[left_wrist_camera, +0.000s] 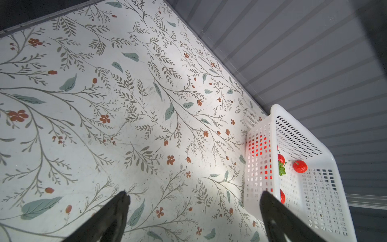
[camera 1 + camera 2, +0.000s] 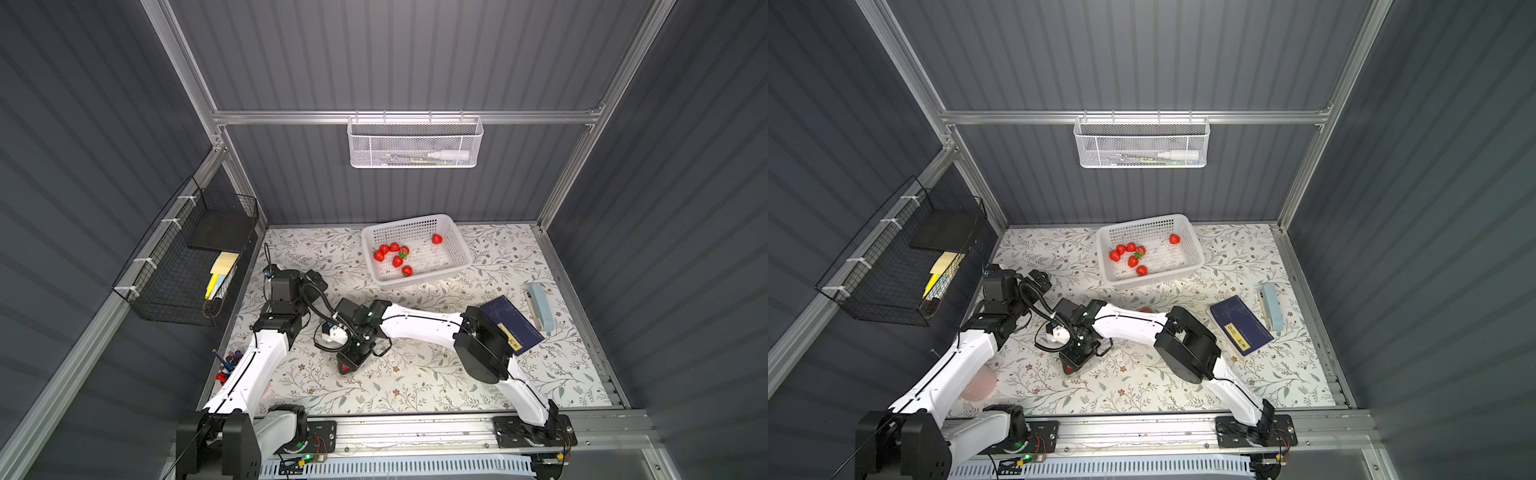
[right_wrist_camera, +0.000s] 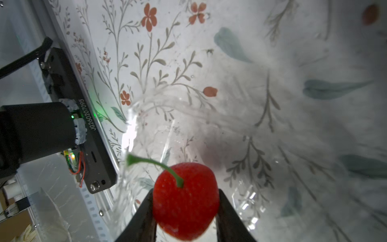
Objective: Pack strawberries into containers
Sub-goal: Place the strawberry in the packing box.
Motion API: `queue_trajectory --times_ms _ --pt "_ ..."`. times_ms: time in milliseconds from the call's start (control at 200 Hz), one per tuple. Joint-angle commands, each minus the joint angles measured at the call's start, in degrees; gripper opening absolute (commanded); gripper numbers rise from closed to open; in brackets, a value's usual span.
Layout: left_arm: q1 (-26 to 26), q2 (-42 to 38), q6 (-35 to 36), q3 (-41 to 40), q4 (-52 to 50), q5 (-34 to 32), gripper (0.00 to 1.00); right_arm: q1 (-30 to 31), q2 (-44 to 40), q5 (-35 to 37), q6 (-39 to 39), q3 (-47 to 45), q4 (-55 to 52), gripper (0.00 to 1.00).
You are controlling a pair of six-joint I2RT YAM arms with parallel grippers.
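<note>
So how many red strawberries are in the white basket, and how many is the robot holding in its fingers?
Glossy red strawberries lying in the white perforated plastic basket: 7
Glossy red strawberry with a green stalk held between the right arm's black fingers: 1
Total: 8

White basket [image 2: 456,244], navy book [image 2: 510,321], blue case [image 2: 542,306]
</note>
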Motion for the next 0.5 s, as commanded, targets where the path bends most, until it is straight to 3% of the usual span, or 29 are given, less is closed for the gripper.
queue_trajectory --times_ms 0,110,305,495 --pt "-0.5 -0.3 1.5 -1.1 0.0 0.7 0.99 0.6 1.5 8.4 -1.4 1.2 -5.1 0.05" --pt "-0.4 0.2 1.8 -1.2 0.2 0.8 0.99 0.8 1.7 9.7 -1.1 1.5 -5.8 0.13" --pt "-0.2 0.6 1.9 -1.5 0.9 1.1 0.99 1.6 1.2 11.3 -1.0 1.6 -5.7 0.46" --pt "-0.2 0.7 1.9 -2.0 1.4 1.5 0.99 3.3 1.5 17.8 -2.4 2.8 -7.2 0.54"
